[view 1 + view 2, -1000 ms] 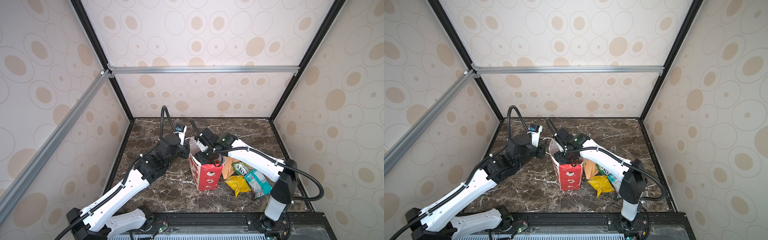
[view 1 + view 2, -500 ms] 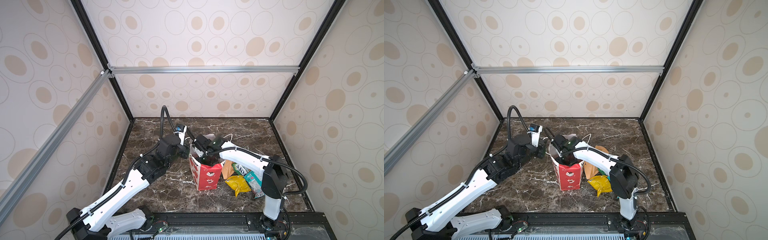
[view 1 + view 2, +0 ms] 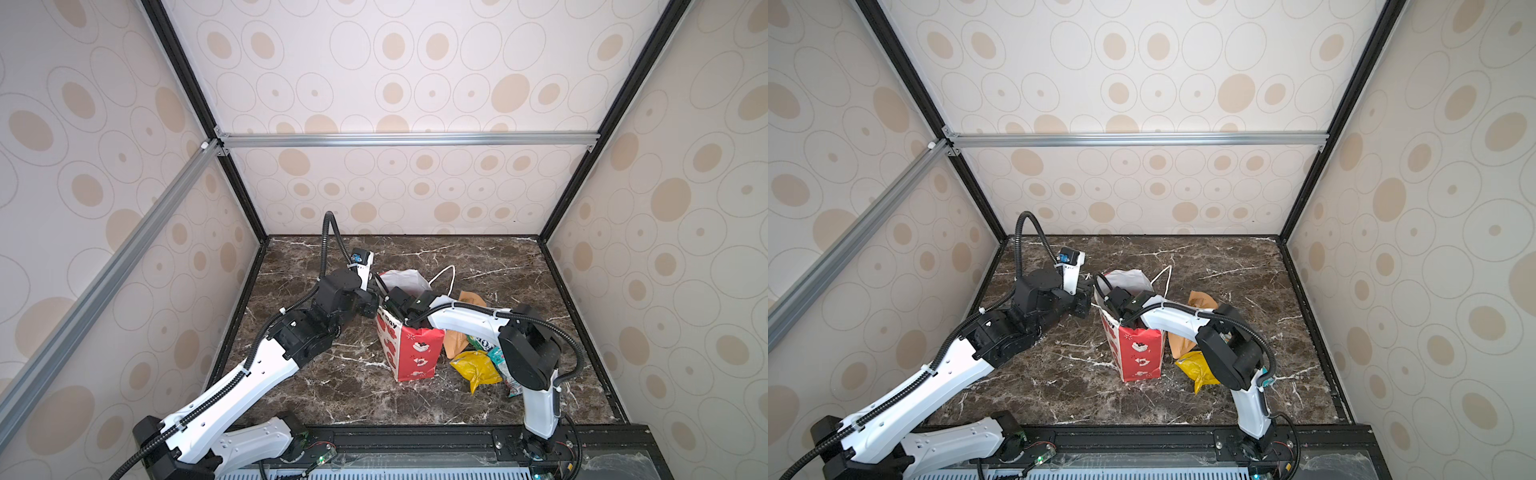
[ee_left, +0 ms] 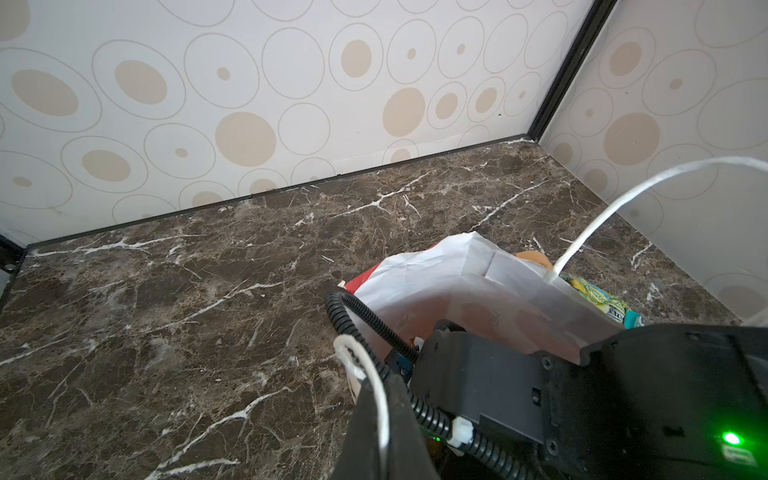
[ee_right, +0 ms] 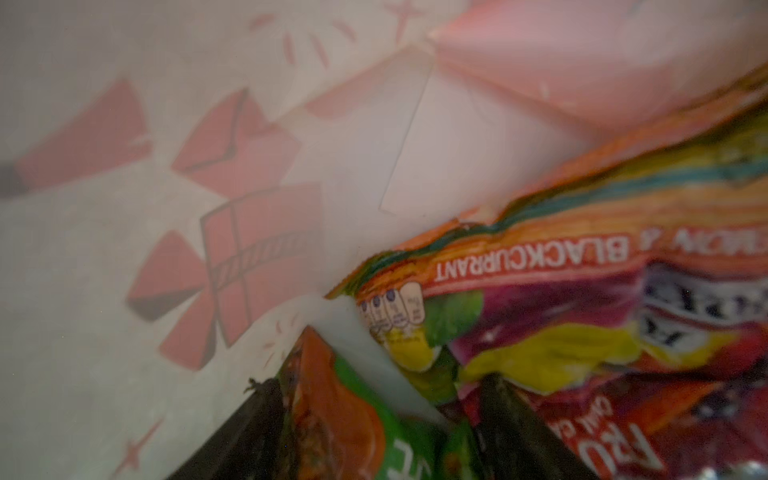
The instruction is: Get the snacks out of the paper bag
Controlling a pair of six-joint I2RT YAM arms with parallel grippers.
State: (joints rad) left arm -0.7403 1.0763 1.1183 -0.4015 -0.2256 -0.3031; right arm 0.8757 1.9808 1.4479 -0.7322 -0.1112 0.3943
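The red paper bag stands upright mid-table, its white inside showing in the right wrist view. My left gripper is shut on the bag's white cord handle at the rim. My right gripper is deep inside the bag, open, with a green-and-orange packet between its fingers. An orange packet lies beside it. Outside, right of the bag, lie a tan pouch, a green packet, a yellow packet and a teal packet.
The right arm's forearm arches over the packets lying on the dark marble table. The bag's other cord handle loops up behind. Patterned walls enclose the table on three sides.
My right gripper has gone from inside the bag's mouth deeper into the bag, its arm folding in closer. The left gripper has stayed at the rim and tightened on the handle.
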